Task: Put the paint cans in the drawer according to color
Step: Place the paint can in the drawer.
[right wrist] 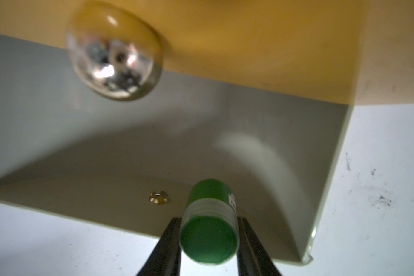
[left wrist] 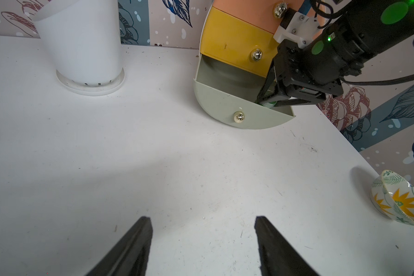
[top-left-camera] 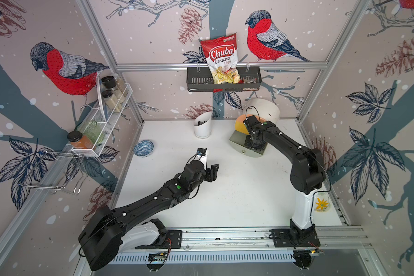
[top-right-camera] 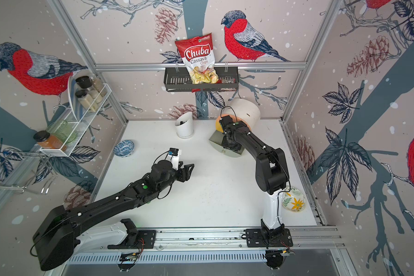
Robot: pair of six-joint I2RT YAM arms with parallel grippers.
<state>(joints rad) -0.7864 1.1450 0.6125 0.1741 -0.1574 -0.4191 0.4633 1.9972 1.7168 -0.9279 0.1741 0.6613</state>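
Green can (right wrist: 209, 229) clamped between right gripper (right wrist: 208, 221) fingers, inside pulled-out grey-green drawer (left wrist: 225, 105); touching drawer floor or not, cannot tell; drawer lowest in chest (top-left-camera: 264, 111); yellow drawer (left wrist: 234, 43) above it closed; cup (top-left-camera: 202, 126) beside chest; left gripper (left wrist: 203, 222) spread apart, nothing between fingers, over table (top-left-camera: 225, 191) middle.

Mirror-shiny metal knob (right wrist: 114, 51); matt, seemingly plastic drawer (left wrist: 219, 102).

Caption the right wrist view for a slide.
Right gripper grips a green paint can over the pulled-out grey-green drawer, under the metal knob of the yellow drawer.
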